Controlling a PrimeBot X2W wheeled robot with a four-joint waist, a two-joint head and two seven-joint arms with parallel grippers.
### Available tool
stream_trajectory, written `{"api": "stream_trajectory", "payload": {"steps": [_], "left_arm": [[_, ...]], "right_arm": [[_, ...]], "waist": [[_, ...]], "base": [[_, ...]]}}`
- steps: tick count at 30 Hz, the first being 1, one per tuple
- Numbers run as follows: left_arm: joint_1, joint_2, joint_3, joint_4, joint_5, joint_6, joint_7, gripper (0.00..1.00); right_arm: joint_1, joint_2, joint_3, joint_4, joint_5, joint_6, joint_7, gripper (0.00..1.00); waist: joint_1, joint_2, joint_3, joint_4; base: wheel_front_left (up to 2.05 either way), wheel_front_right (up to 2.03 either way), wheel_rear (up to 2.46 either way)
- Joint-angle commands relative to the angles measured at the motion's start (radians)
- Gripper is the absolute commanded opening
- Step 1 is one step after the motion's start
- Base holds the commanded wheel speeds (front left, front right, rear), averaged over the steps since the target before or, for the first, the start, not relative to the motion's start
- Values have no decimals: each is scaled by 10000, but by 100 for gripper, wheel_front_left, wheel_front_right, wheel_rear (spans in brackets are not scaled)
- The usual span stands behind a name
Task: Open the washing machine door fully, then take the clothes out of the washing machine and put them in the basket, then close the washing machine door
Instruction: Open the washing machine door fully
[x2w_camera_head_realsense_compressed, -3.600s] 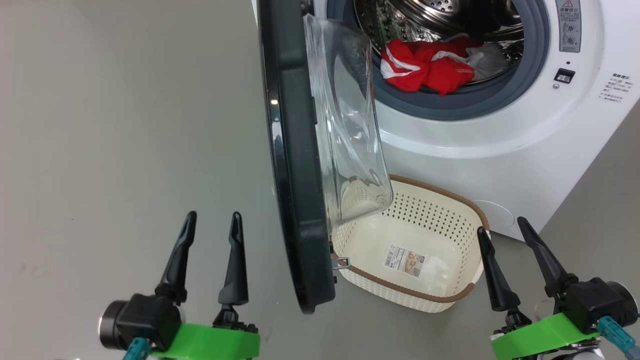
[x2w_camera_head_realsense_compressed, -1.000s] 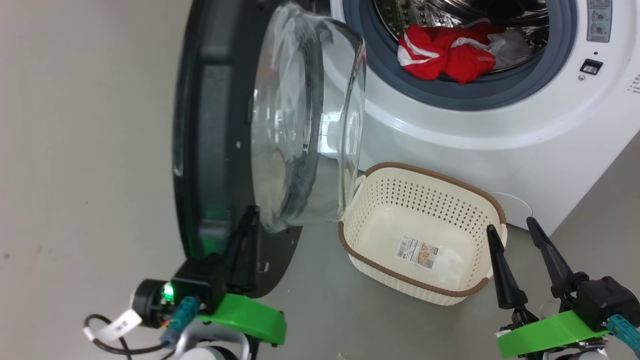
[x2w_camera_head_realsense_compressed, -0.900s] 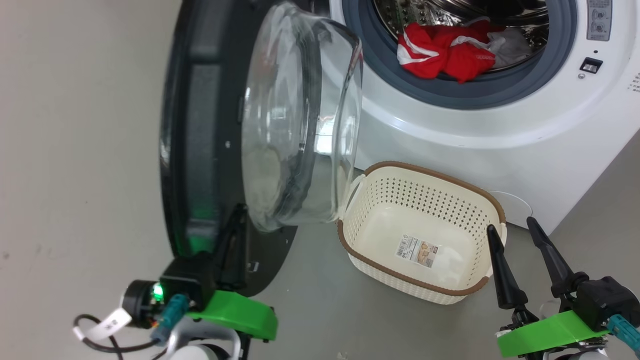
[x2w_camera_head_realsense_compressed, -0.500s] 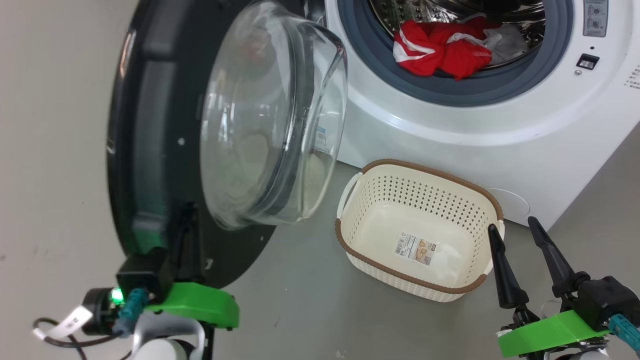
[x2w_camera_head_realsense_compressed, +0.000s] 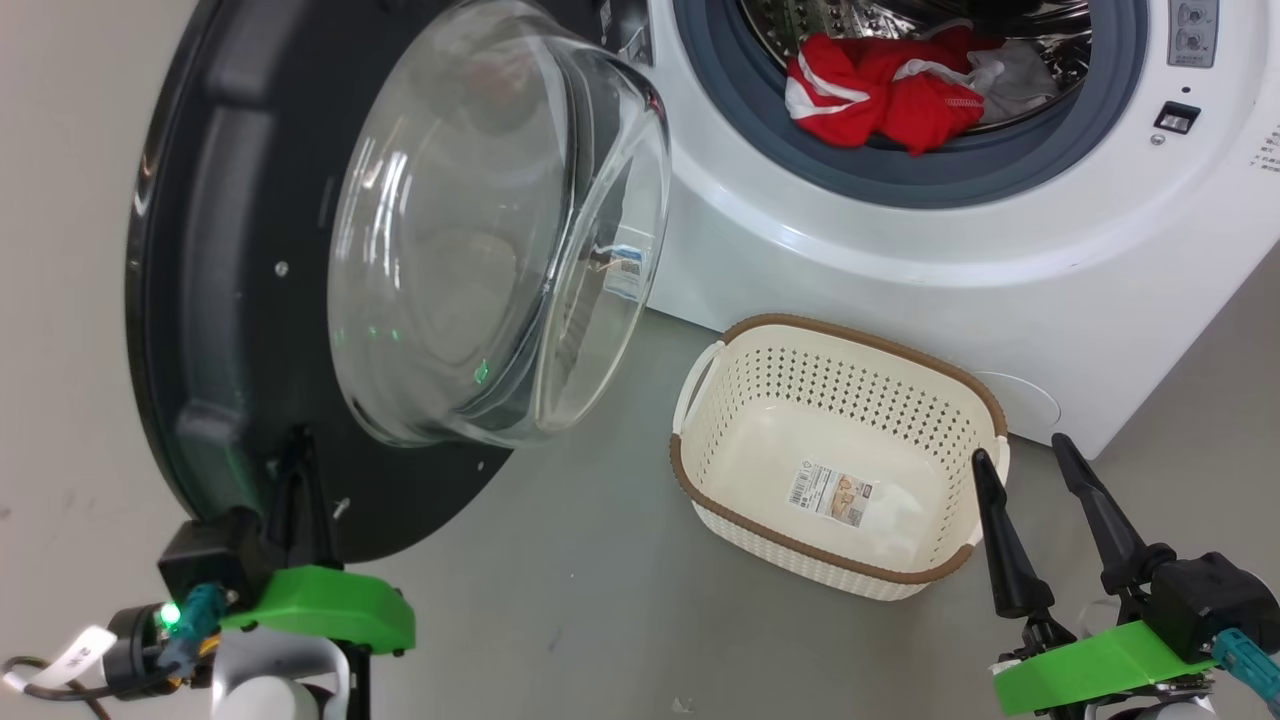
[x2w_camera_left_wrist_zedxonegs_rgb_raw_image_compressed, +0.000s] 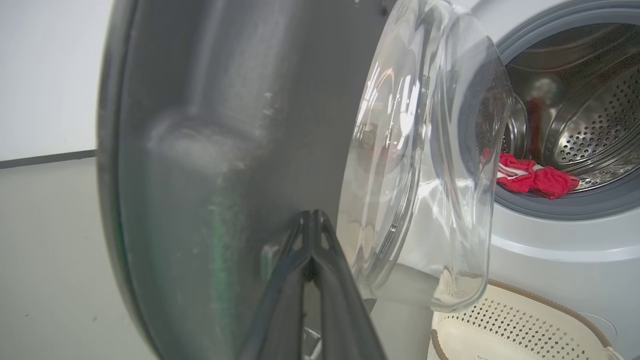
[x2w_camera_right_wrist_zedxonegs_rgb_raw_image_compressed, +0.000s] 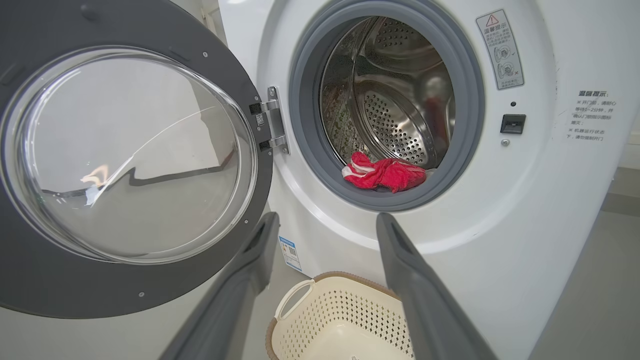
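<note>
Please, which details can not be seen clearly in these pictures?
Head view: the clothes are bunched together, so the number of garments is unclear.
Head view: the print on the sticker in the basket is too small to read.
Left wrist view: the left gripper is shut, but the blurred washing machine door leaves unclear whether its tips touch it.
Head view: the upper edge cuts off the top of the drum.

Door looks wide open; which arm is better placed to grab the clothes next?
Right, likely: the right gripper is open and faces the clothes; the left gripper is shut at the washing machine door.
</note>
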Motion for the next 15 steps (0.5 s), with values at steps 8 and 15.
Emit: {"api": "stream_trajectory", "payload": {"steps": [8,15], "left_arm": [[-631,470,980,757,-529,-265,-329,0],[-1280,648,1313,1491,-708,-476,-553,0]], "right_arm": [[-255,-31,241,-452,-268,62,153,100],[-280,-31,204,-711,-458,62,372,100]], "waist": [[0,0,38,-51],[0,0,235,-122]], "base": [[0,0,0],[0,0,0]]}}
